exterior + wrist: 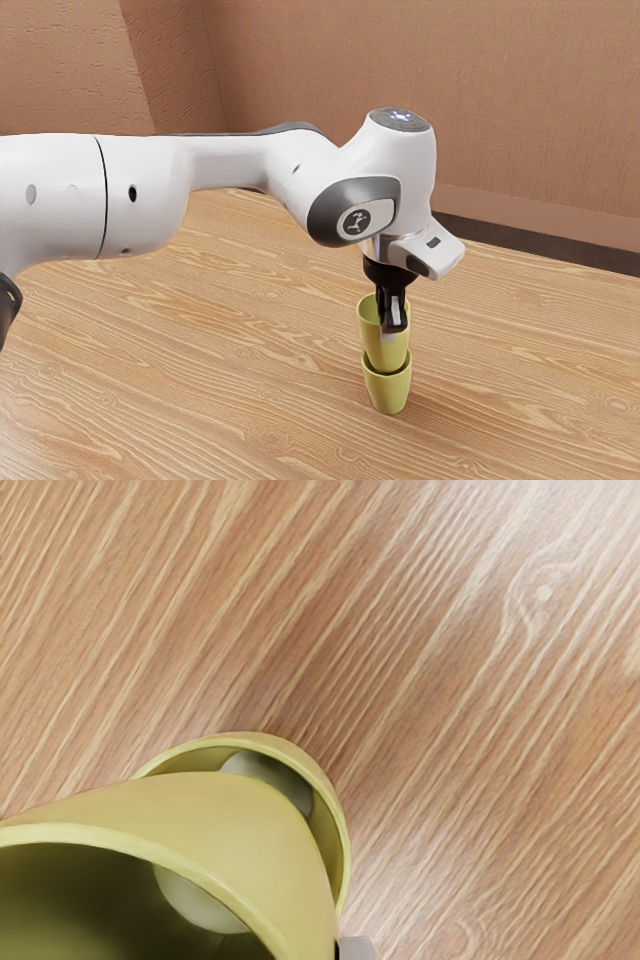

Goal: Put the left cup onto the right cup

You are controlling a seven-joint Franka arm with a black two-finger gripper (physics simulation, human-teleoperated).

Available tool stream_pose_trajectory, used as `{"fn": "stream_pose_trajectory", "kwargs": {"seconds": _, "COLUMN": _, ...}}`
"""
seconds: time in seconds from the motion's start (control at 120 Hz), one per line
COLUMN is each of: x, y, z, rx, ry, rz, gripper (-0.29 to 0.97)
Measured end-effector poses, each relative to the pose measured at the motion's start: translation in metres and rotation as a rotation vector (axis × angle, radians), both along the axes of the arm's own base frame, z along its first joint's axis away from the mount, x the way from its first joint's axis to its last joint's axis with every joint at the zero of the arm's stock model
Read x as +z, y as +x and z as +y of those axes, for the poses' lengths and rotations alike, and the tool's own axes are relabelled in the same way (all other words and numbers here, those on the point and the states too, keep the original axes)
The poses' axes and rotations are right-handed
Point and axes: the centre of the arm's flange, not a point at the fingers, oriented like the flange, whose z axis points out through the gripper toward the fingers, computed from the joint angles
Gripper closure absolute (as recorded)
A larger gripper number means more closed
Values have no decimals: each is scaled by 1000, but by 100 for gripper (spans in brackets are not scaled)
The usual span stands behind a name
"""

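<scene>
On the wood table (200, 380), the big white arm (200, 190) reaches over 2 green cups, and the top cup (375, 335) is held with just its base in the bottom cup's mouth mid-table, maybe a touch tilted. The gripper (393, 318) pinches the top cup's right rim, fingers nearly closed on its wall. I'd level it first, then lower it further into the bottom cup, release gently and lift straight up.

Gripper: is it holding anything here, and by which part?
The gripper grips the upper cup by its rim wall, on the exterior view's right; that cup is just entering the lower cup.
</scene>
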Motion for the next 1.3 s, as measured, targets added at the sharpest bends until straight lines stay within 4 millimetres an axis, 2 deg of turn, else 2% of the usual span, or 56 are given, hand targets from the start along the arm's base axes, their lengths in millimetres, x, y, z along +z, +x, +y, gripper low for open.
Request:
{"fn": "stream_pose_trajectory", "kwargs": {"seconds": 0.5, "x": -7, "y": 2, "z": 3, "rx": 6, "ry": 7, "rz": 8, "gripper": 78}}
{"fn": "stream_pose_trajectory", "kwargs": {"seconds": 0.533, "x": -7, "y": 2, "z": 3, "rx": 5, "ry": 6, "rz": 8, "gripper": 75}}
{"fn": "stream_pose_trajectory", "kwargs": {"seconds": 0.708, "x": -8, "y": 0, "z": 1, "rx": -5, "ry": 5, "rz": 13, "gripper": 37}}
{"fn": "stream_pose_trajectory", "kwargs": {"seconds": 0.842, "x": -8, "y": 0, "z": 0, "rx": -11, "ry": 2, "rz": 10, "gripper": 20}}
{"fn": "stream_pose_trajectory", "kwargs": {"seconds": 1.033, "x": -7, "y": 0, "z": -1, "rx": -17, "ry": -2, "rz": 6, "gripper": 8}}
{"fn": "stream_pose_trajectory", "kwargs": {"seconds": 1.3, "x": -5, "y": 0, "z": 0, "rx": -20, "ry": -5, "rz": 3, "gripper": 2}}
